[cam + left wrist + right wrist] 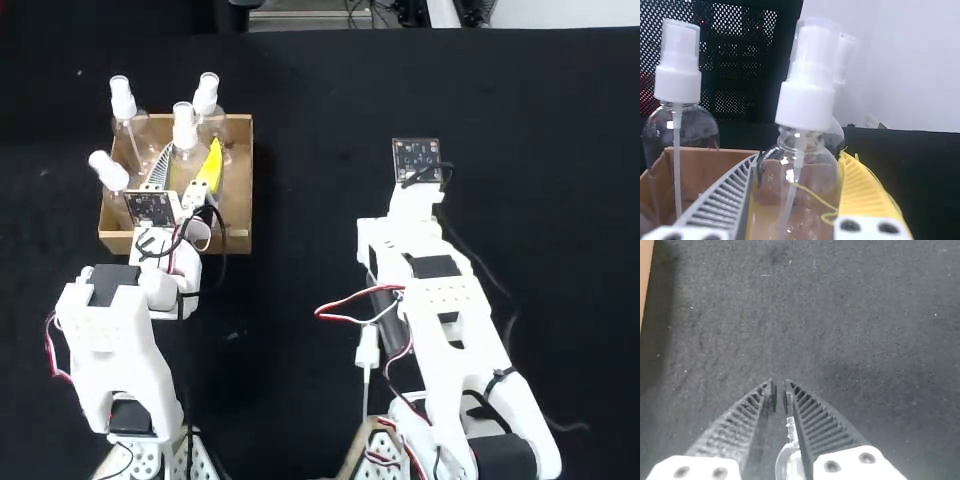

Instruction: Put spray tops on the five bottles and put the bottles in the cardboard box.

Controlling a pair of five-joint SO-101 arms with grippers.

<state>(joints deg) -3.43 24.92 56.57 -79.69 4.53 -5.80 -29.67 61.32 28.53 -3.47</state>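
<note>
Left wrist view — bottle (pixel 801 197) btwn fingers (pixel 720 200)

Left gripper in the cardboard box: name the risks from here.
The clear plastic bottle with a white spray top sits in the left gripper, close beside another capped bottle; withdrawing might tip it or knock that neighbour. The gripper reaches over the brown cardboard box wall and could drag it.

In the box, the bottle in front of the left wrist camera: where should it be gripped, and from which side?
Probably grip that bottle across its round clear body, below the shoulder, coming over the near wall of the cardboard box from the arms' side. It stands upright, its spray top is narrow, and other bottles stand beside and behind it.
</note>
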